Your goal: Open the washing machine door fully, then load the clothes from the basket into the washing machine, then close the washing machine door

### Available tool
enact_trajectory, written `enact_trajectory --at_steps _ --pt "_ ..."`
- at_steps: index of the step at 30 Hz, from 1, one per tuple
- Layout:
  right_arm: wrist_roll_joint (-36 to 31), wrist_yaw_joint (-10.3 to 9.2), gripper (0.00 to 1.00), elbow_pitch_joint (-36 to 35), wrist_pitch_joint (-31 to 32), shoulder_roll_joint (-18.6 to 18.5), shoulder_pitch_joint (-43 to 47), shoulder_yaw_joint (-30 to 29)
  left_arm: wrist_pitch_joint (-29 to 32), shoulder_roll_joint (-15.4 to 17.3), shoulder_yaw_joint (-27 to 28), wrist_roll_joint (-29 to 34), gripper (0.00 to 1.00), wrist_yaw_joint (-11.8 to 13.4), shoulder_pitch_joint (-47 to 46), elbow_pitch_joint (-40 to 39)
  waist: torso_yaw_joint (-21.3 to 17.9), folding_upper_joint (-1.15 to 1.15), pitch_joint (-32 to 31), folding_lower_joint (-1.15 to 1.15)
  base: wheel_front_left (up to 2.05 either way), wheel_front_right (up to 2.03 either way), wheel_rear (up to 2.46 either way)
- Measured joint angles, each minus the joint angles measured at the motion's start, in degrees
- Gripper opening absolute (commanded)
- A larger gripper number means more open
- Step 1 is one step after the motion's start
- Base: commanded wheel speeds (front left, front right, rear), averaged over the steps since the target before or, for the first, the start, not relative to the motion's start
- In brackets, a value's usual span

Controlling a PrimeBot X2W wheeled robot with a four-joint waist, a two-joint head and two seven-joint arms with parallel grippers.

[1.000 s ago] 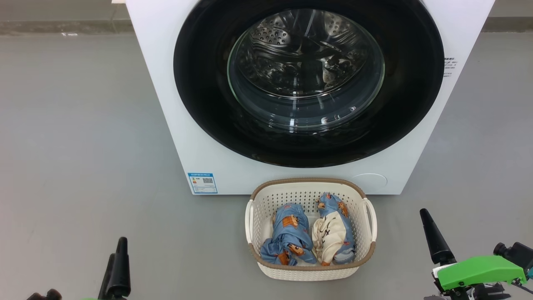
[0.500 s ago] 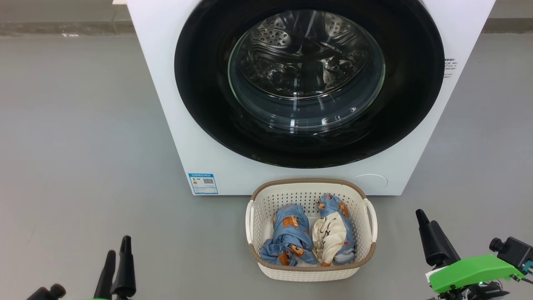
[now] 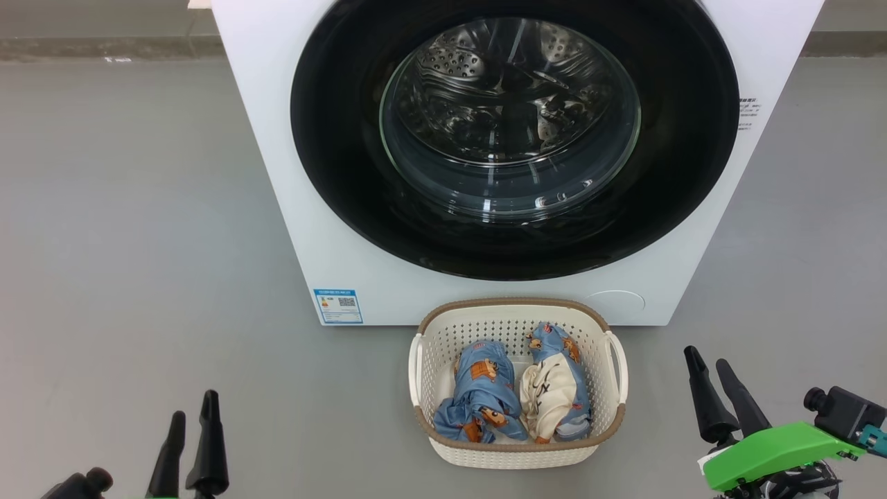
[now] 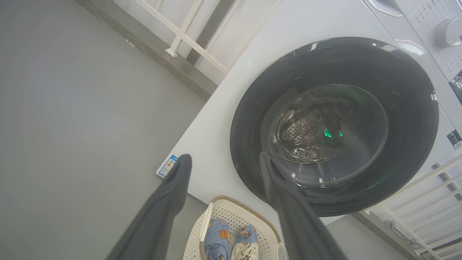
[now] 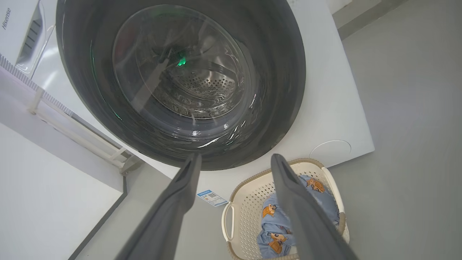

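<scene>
The white washing machine (image 3: 388,277) stands ahead with its round black-rimmed door (image 3: 332,152) closed over the steel drum. On the floor before it sits the cream basket (image 3: 516,454), holding two light blue clothes (image 3: 481,398) with orange prints, one showing a cream panel (image 3: 544,391). My left gripper (image 3: 192,409) is open at the lower left, well left of the basket. Low on the right, beside the basket, my right gripper (image 3: 707,360) is open too. Both wrist views look between spread fingers at the door (image 4: 415,119) (image 5: 288,72) and basket (image 4: 231,209) (image 5: 245,202).
Grey floor (image 3: 138,242) spreads on both sides of the machine. A blue label (image 3: 337,305) marks its lower left corner. White railings (image 4: 187,32) stand along the wall behind, and a pale wall (image 5: 43,202) runs beside the machine.
Both grippers have shifted slightly: the left one's two fingers now show apart and a little further in, and the right gripper slid left and turned so both fingers show.
</scene>
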Motion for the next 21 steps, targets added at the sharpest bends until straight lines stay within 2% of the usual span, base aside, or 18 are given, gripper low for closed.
enact_trajectory --at_steps 21 --pt "-14.68 0.00 1.00 0.38 -1.78 -0.05 -0.50 0.19 -3.15 0.93 -0.58 16.03 1.00 -0.43 -0.01 0.01 0.17 0.00 -0.13 0.00 0.00 0.00 0.00"
